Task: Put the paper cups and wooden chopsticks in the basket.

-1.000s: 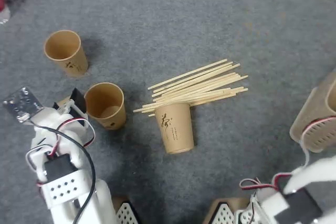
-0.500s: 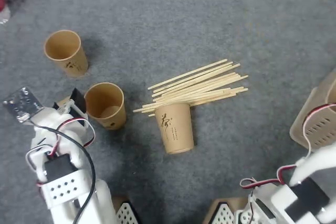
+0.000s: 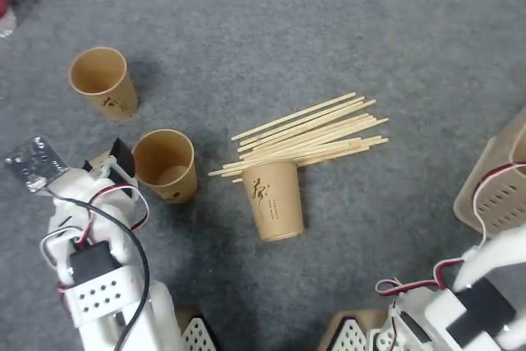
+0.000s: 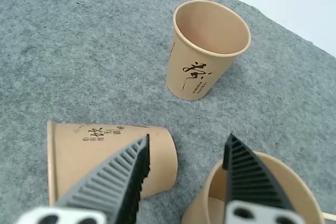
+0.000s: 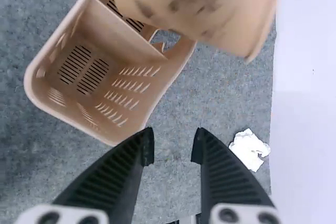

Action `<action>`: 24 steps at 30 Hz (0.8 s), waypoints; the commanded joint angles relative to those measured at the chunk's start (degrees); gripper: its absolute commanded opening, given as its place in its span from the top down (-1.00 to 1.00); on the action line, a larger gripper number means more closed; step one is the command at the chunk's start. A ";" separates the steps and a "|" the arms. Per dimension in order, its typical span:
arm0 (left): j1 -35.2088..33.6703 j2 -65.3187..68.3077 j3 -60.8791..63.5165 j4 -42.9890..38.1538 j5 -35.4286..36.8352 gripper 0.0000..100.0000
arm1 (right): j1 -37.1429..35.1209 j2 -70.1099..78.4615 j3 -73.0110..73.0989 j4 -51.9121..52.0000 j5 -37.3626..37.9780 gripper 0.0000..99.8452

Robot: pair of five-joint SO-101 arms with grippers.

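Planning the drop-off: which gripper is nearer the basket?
Right. The right gripper hangs open with the basket directly in front of it. The left gripper is far off on the other side, among the cups.

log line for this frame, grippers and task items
left gripper: open, empty, beside upright cup | right gripper: open, empty, by basket | chopsticks: piled on carpet, outside basket
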 commanded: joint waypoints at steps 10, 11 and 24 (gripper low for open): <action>0.26 -0.79 -0.22 -1.14 0.26 0.56 | -0.40 5.58 -2.73 -6.46 -3.16 0.75; 0.26 -0.79 -0.22 -1.14 0.26 0.56 | -0.57 4.88 -3.52 -6.11 -3.16 0.75; 0.26 -0.79 -0.22 -1.23 0.26 0.56 | -5.32 -1.45 -6.95 -15.69 -14.59 0.74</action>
